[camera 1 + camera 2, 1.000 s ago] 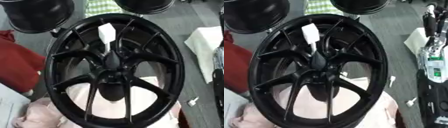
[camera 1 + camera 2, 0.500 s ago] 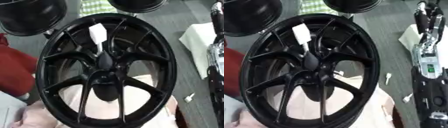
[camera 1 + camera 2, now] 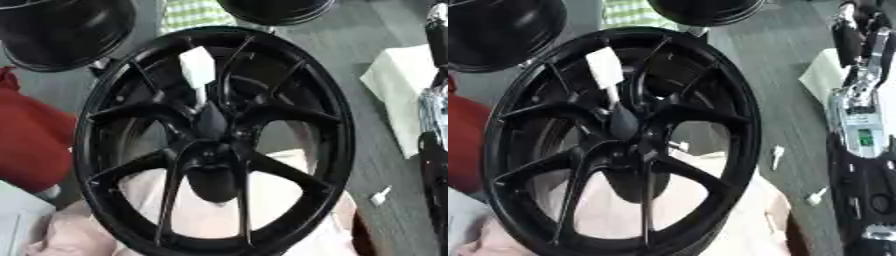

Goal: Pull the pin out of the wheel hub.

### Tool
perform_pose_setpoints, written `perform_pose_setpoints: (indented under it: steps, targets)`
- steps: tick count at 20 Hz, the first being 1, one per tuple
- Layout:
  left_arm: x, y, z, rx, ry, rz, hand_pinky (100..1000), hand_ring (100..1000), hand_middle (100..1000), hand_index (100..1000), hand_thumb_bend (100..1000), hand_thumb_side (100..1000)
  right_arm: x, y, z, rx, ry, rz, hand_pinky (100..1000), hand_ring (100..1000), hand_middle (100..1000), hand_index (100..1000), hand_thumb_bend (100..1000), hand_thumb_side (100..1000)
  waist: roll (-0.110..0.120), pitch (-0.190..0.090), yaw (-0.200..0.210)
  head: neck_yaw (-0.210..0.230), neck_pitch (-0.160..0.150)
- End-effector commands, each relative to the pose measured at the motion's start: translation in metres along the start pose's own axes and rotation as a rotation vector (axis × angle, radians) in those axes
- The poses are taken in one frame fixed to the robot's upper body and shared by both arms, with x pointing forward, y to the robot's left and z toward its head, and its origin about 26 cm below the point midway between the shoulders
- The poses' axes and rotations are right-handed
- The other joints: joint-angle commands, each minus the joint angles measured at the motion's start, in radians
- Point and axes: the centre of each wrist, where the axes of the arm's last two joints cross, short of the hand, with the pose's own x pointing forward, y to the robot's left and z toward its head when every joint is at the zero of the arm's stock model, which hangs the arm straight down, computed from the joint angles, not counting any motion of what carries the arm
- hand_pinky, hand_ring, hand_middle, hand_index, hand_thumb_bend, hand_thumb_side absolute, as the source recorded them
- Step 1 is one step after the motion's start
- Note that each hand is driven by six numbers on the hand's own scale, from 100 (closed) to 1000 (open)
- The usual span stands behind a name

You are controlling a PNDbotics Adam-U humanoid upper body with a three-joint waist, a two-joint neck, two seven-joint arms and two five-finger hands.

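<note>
A large black spoked wheel point(image 3: 105, 90) lies flat and fills the middle of both views. A white pin point(image 3: 197, 67) with a block-shaped head stands up from the dark hub point(image 3: 210, 122), its thin shaft running down into it. No hand touches the pin or the wheel. My right hand point(image 3: 859, 35) shows at the upper right edge of the right eye view, well clear of the rim, its fingers straight and holding nothing. Its silver and black forearm point(image 3: 859, 120) runs down that edge. My left hand shows nowhere.
Two more black wheels point(image 3: 61, 30) point(image 3: 276, 10) lie at the far side, with a green checked cloth point(image 3: 197, 12) between them. A pink cloth point(image 3: 210, 215) lies under the wheel, a red thing point(image 3: 31, 145) at left, white paper point(image 3: 398, 90) and small white pins point(image 3: 777, 154) at right.
The whole picture has shifted, so the camera moved. My right arm shows further into the right edge than before. The pin still stands in the hub.
</note>
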Motion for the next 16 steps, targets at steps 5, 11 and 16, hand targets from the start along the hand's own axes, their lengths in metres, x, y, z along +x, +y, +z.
perform_pose_setpoints:
  steps: [5,11,16]
  targets:
    - [-0.013,0.002,-0.025,-0.119,-0.085,-0.106,741,719,640,776,100,504,0.012,-0.003,-0.006,0.002,-0.047,0.009,873,858,586,771,100,566,0.006,-0.015,0.000,0.011,-0.019]
    - [-0.007,0.005,-0.061,-0.140,-0.163,-0.127,733,713,634,773,100,555,0.015,0.007,-0.004,0.040,-0.049,-0.010,873,859,587,772,100,569,0.008,-0.012,-0.025,0.046,-0.032]
    - [-0.018,0.000,-0.097,-0.150,-0.197,-0.085,725,706,626,774,100,568,0.016,0.011,-0.003,0.054,-0.046,-0.022,873,859,587,772,100,569,0.007,-0.013,-0.031,0.047,-0.038]
